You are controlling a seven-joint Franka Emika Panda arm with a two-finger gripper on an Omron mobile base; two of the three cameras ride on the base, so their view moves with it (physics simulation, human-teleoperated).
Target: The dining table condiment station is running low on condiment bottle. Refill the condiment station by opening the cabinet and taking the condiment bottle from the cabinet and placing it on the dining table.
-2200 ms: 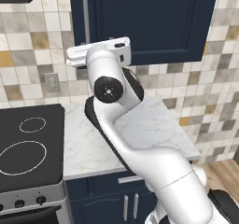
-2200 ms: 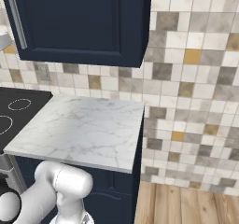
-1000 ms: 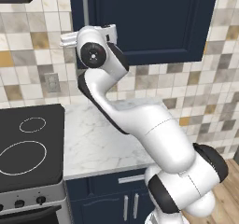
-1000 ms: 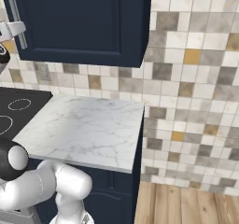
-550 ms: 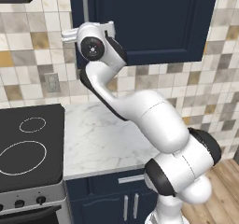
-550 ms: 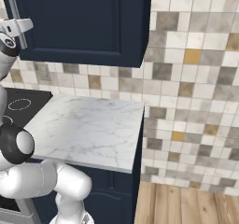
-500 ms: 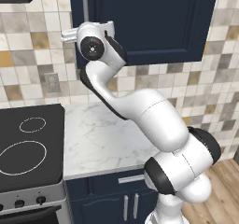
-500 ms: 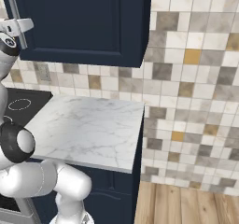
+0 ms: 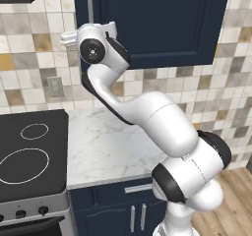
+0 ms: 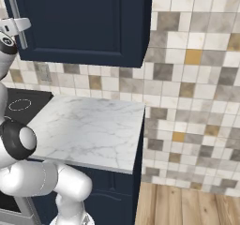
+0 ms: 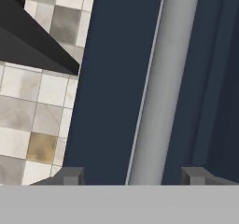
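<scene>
Pincer (image 11: 128, 176) straddles the cabinet (image 9: 157, 23) handle (image 11: 163, 83), fingers apart.

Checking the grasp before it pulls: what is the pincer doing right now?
Pincer: open, fingertips straddling the cabinet's silver bar handle, with visible gaps either side; not yet gripping it.

left base view looks forward from behind-left of the arm at the cabinet (image 9: 157, 23) and counter (image 9: 108, 146); right base view faces the same cabinet (image 10: 79, 22) and counter (image 10: 89, 130) from behind-right. hand view sits very close to the handle (image 11: 163, 87), looking at the door.
</scene>
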